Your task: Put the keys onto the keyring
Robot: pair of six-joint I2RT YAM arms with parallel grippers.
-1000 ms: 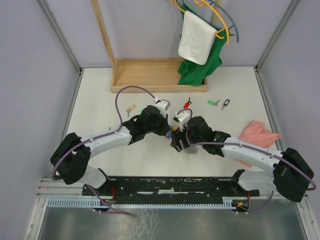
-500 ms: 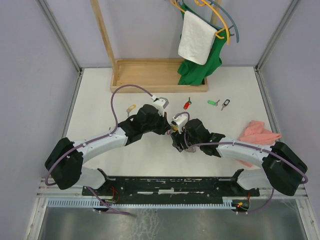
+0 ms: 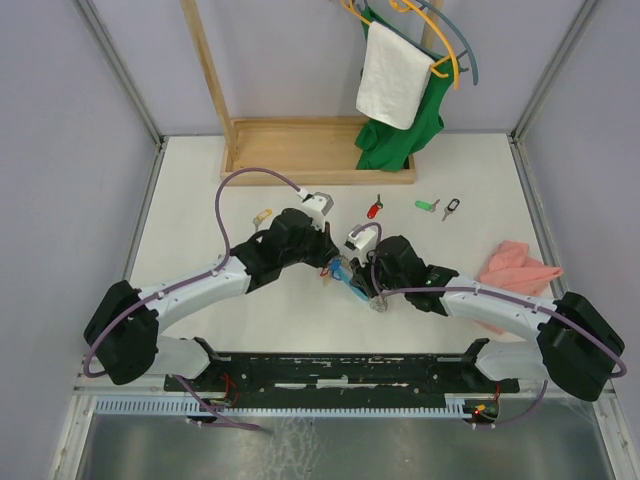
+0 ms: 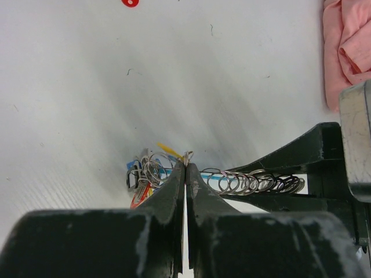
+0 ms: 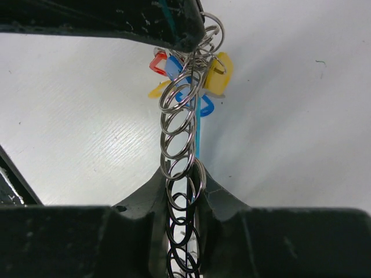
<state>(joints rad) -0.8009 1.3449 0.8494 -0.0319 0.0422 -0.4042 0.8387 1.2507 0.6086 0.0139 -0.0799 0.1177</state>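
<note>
The left fingers (image 4: pixel 168 191) are pressed together, pinching the keyring (image 5: pixel 178 124) at its end, where tagged keys (image 5: pixel 220 72) bunch. The right fingers (image 5: pixel 152 194) are clamped on the ring's grey coil, further along. The ring hangs between them just above the white worktop (image 3: pixel 200 200). Four loose keys lie on it: yellow (image 3: pixel 262 215), red (image 3: pixel 375 209), green (image 3: pixel 427 206) and black (image 3: pixel 452 208). A pink cloth (image 3: pixel 520 272) lies on the right. A wooden tray (image 3: pixel 300 150) sits at the far edge, under a hanging white towel (image 3: pixel 393 75).
</note>
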